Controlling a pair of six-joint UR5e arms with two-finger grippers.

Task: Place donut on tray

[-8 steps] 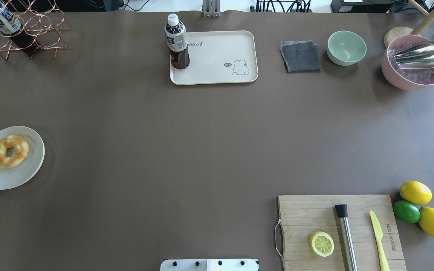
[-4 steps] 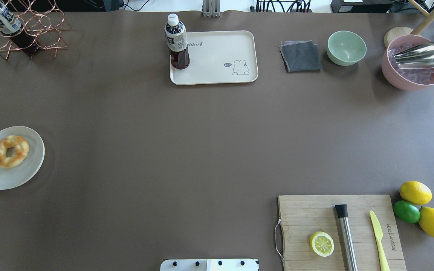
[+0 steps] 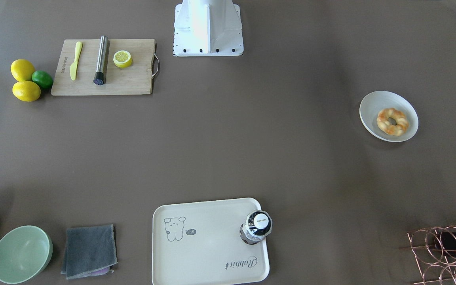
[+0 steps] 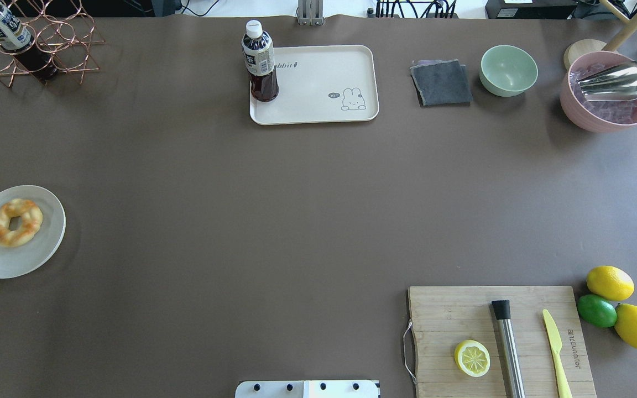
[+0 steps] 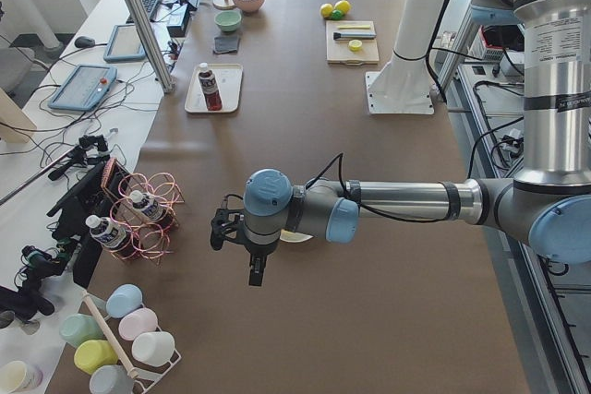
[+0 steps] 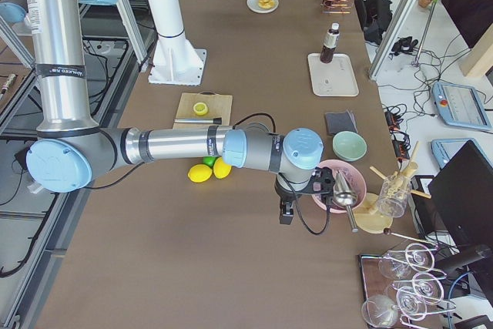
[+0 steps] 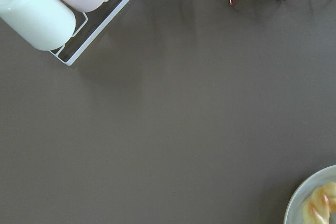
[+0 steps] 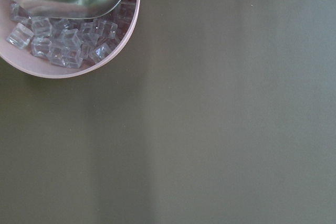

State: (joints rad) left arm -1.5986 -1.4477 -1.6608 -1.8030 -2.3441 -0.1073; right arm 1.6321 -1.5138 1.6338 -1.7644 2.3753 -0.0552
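Note:
The donut [image 4: 15,222], a golden twisted ring, lies on a white plate [image 4: 31,254] at the table's left edge; it also shows in the front view [image 3: 392,122] and in the corner of the left wrist view [image 7: 317,205]. The cream tray [image 4: 318,83] with its bear drawing sits at the far middle [image 3: 208,245], with a dark drink bottle [image 4: 260,61] standing on its left end. My left gripper [image 5: 257,269] hangs above the table close to the plate. My right gripper [image 6: 285,213] hangs near the pink bowl. I cannot tell whether either is open.
A pink bowl of ice cubes [image 4: 609,99] with a metal scoop, a green bowl [image 4: 508,70] and a grey cloth [image 4: 441,83] stand far right. A cutting board [image 4: 462,315] with lemon half, muddler and knife is near right. A copper bottle rack [image 4: 36,47] is far left.

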